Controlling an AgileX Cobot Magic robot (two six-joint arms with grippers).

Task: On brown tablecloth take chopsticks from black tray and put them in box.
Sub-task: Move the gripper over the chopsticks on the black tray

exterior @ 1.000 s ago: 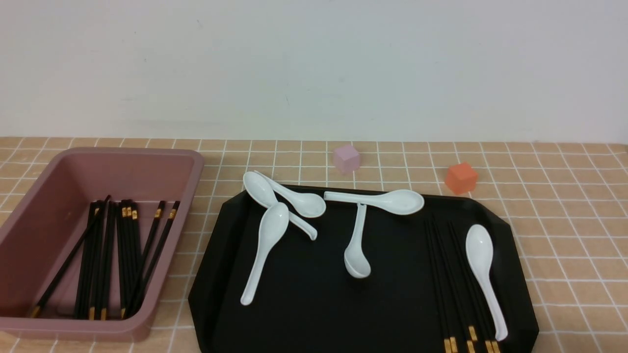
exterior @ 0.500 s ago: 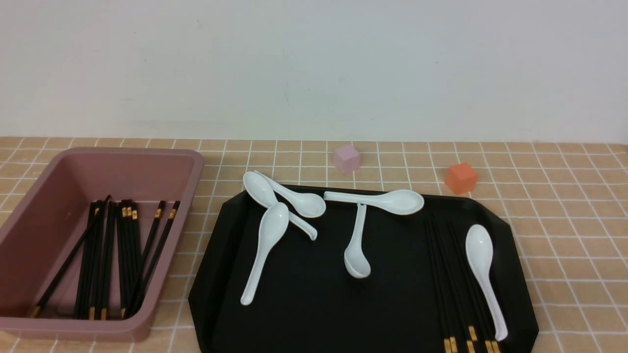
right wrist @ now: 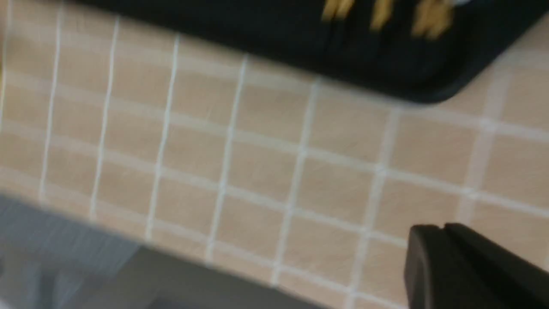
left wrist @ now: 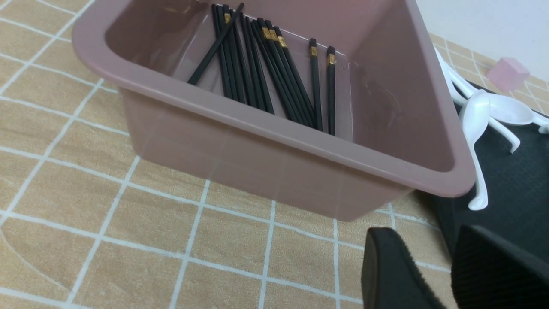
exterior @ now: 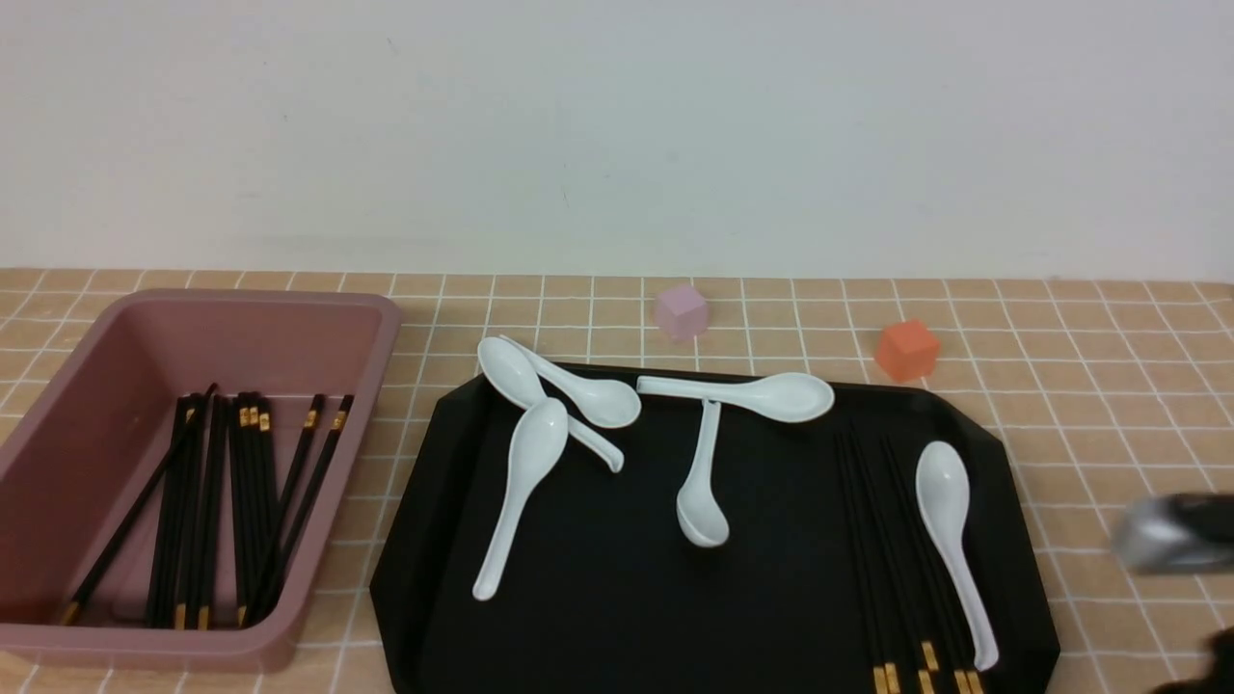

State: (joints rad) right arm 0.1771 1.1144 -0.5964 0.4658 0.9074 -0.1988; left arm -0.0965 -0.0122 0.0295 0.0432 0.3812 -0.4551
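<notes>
Tabletop scene, front and wrist views. The black tray (exterior: pixel 598 617) lies on the brown tablecloth (exterior: pixel 1109 405), a tan-orange cloth ruled in thin white squares. On the tray's right part, a bundle of chopsticks (exterior: pixel 897 559) lies lengthwise, gold bands toward its near edge, just beside one of six white spoons (exterior: pixel 950 540). The other five spoons lie across the tray's left and far parts, one bowl overhanging its far-left corner.

Left of the tray stands the box (exterior: pixel 386 318), dusty pink and deep. It holds the boxed chopsticks (exterior: pixel 222 501), roughly parallel, with one lying slantwise across the others.

Beyond the tray's far edge sit a pink cube (exterior: pixel 682 311) and an orange cube (exterior: pixel 906 349), well apart. A plain white wall (exterior: pixel 617 125) backs the table.

The left gripper (left wrist: pixel 426 231) hangs near the box's near corner, fingers slightly parted, holding nothing. The right gripper (right wrist: pixel 444 229), blurred, is off the tray's near-right corner, fingers apparently pressed together and empty.
</notes>
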